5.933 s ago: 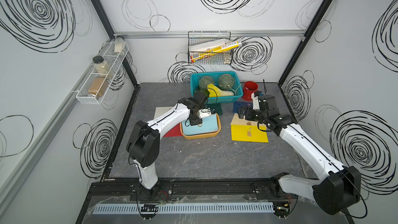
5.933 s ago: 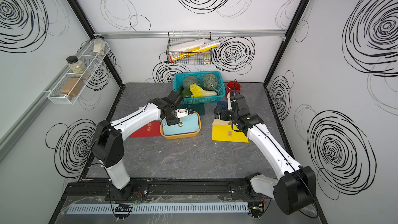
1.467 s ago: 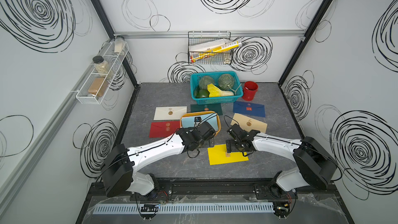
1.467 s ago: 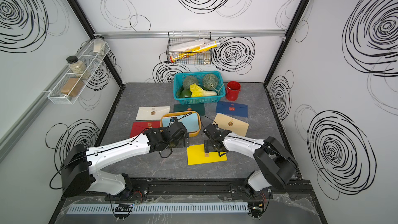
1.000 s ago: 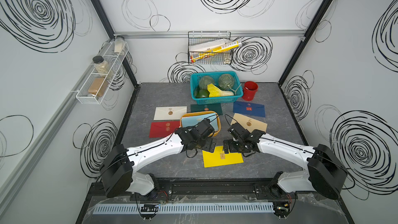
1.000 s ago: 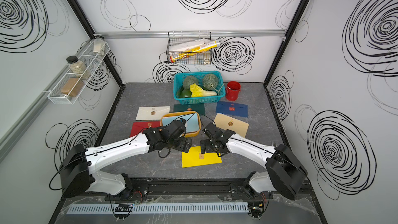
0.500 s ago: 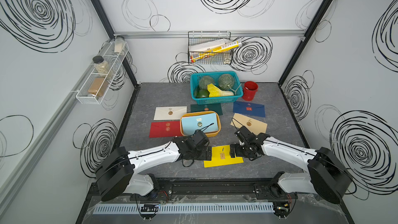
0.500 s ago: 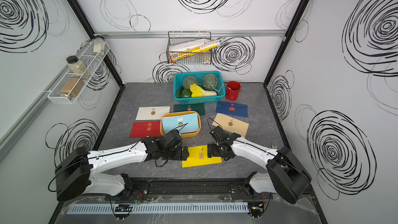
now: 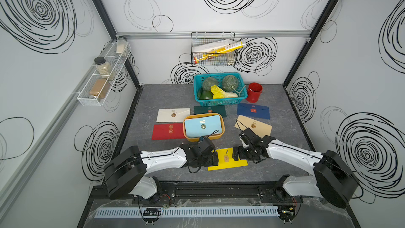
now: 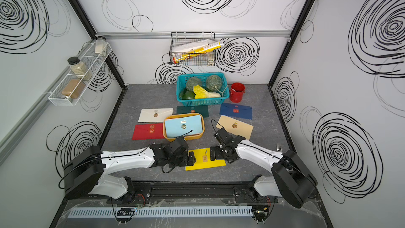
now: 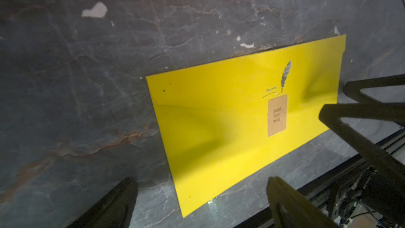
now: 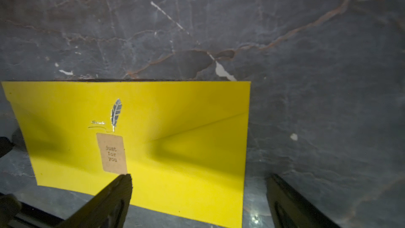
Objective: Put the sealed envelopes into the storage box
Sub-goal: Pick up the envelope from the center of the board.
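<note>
Near the table (image 9: 166,97) edge lies the yellow envelope (image 9: 228,162).

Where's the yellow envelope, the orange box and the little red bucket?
yellow envelope (image 9: 229,165): a top view, on its plain paper below the tag.
orange box (image 9: 217,137): a top view, on its near wall.
red bucket (image 9: 253,94): a top view, on its side.
</note>
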### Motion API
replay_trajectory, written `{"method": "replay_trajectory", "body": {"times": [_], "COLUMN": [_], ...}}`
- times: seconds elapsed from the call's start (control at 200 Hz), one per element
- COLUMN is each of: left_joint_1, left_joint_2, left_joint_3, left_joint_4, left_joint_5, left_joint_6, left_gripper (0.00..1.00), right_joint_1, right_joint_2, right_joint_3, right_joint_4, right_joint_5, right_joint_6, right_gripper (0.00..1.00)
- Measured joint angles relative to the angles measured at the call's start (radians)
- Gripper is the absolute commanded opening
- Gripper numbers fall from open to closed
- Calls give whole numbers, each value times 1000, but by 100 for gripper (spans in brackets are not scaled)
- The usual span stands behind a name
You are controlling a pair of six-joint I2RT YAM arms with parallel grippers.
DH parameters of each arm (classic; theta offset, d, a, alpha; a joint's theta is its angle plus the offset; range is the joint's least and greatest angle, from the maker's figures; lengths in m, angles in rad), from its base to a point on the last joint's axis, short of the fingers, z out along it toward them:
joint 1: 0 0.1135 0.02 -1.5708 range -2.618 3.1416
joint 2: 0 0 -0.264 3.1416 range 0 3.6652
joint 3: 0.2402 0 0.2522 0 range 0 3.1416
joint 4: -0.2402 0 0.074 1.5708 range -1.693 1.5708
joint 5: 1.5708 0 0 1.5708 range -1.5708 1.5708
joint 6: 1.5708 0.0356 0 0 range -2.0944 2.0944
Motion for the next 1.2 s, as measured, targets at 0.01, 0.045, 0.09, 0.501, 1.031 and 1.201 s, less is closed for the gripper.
{"method": "replay_trajectory", "body": {"times": [0.01, 0.045, 0.09, 0.501, 1.031, 1.201], "left_joint_1": [0, 0, 0, 10, 47, 50], "left_joint_2": [1, 2, 5, -7, -4, 11], "left_joint_3": [0, -3, -7, -89, -89, -93], "left_joint_4": [3, 16, 35, 248, 249, 295], "left_joint_5": [1, 4, 7, 36, 54, 58], "left_joint_6": [-1, -8, -16, -91, -51, -35], "left_gripper": [99, 99, 99, 99, 99, 99], "right_joint_1": [0, 1, 2, 24, 35, 35], "right_joint_2": [0, 1, 1, 1, -43, -60], "right_joint_3": [0, 0, -2, -22, -95, -110], "right_joint_4": [3, 6, 16, 93, 280, 296], "right_joint_5": [-3, -8, -15, -28, -81, -96], "right_joint_6": [0, 0, 0, 12, 105, 121], "right_gripper": [100, 100, 100, 100, 100, 100]}}
